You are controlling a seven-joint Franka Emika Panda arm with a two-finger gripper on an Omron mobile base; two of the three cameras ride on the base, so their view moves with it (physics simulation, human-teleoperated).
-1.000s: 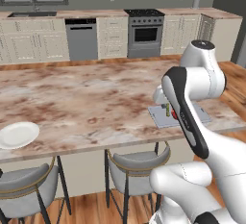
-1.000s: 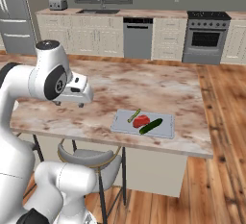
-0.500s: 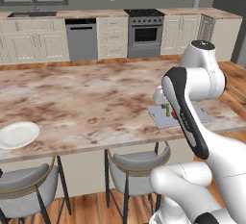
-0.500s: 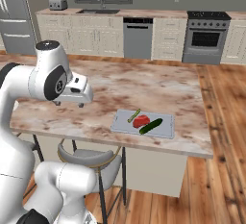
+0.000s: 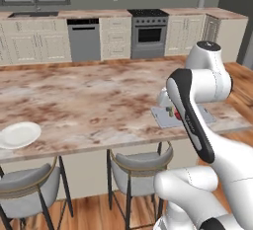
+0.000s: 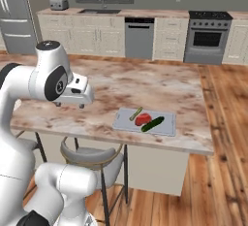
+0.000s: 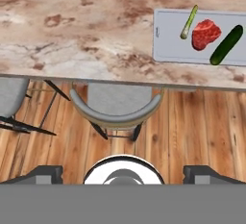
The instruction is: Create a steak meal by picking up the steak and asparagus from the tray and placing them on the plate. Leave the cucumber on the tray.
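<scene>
While the gripper (image 6: 77,104) is hovering off the counter's front edge, jaws unreadable, the raw-red irregular steak (image 7: 205,34) is lying mid grey-blue rectangular tray (image 7: 163,45), w/ thin green asparagus (image 7: 189,21) and dark cucumber (image 7: 226,44) flanking. Judgement: approach steak from above, jaws wide, avoiding both veg.

A marble-topped island (image 5: 89,95) spans a kitchen with cream cabinets (image 5: 116,36), a steel dishwasher (image 5: 83,39) and oven (image 5: 148,34). Grey stools (image 5: 138,167) sit tucked beneath, over a warm wood-plank floor (image 6: 218,191).
</scene>
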